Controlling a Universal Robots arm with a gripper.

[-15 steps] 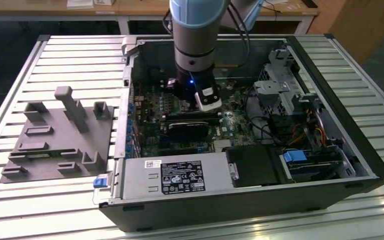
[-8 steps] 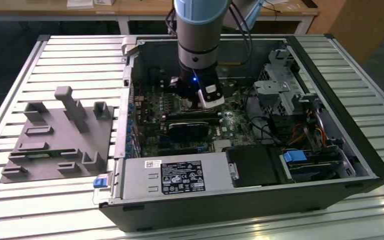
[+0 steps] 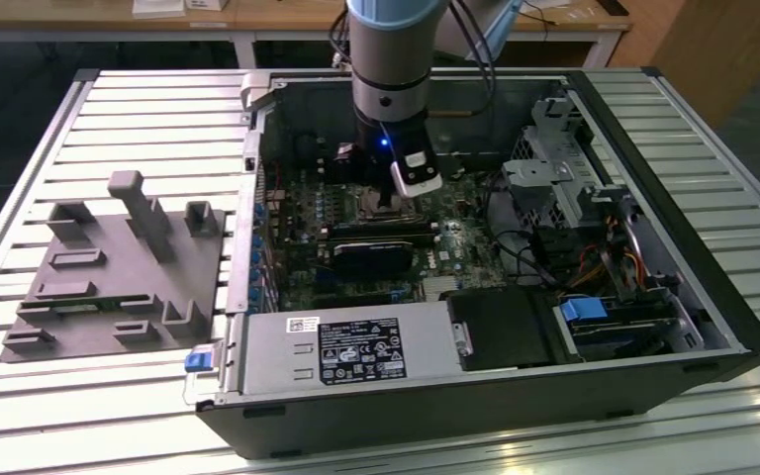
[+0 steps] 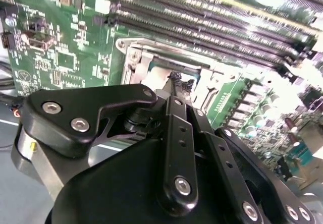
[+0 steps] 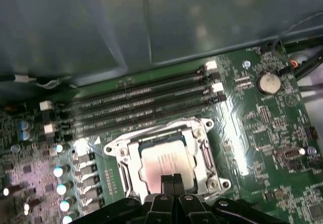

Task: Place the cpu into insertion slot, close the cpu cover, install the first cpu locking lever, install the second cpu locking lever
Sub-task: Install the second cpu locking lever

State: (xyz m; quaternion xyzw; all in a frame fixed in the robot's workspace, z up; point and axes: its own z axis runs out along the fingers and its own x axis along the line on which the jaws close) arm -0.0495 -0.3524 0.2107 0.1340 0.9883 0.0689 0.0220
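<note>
The cpu (image 5: 166, 161) lies flat in the insertion slot (image 5: 115, 149) on the green board, its pale metal top showing. The cpu cover (image 5: 201, 146), a grey metal frame, lies down around it. My gripper (image 5: 171, 179) is shut, its two black fingertips pressed together with nothing between them, just over the cpu's near edge. In the second wrist view the gripper (image 4: 180, 80) hangs over the cpu (image 4: 157, 74) and the cover's frame (image 4: 146, 50). In the exterior view the gripper (image 3: 384, 201) reaches down into the open computer case over the socket.
Long black memory slots (image 5: 141, 108) run beside the socket. A black heatsink block (image 3: 373, 247) and the power supply (image 3: 340, 346) sit nearer in the case. Drive cages and cables (image 3: 552, 228) crowd the exterior view's right. A grey fixture (image 3: 116, 267) lies outside, on the left.
</note>
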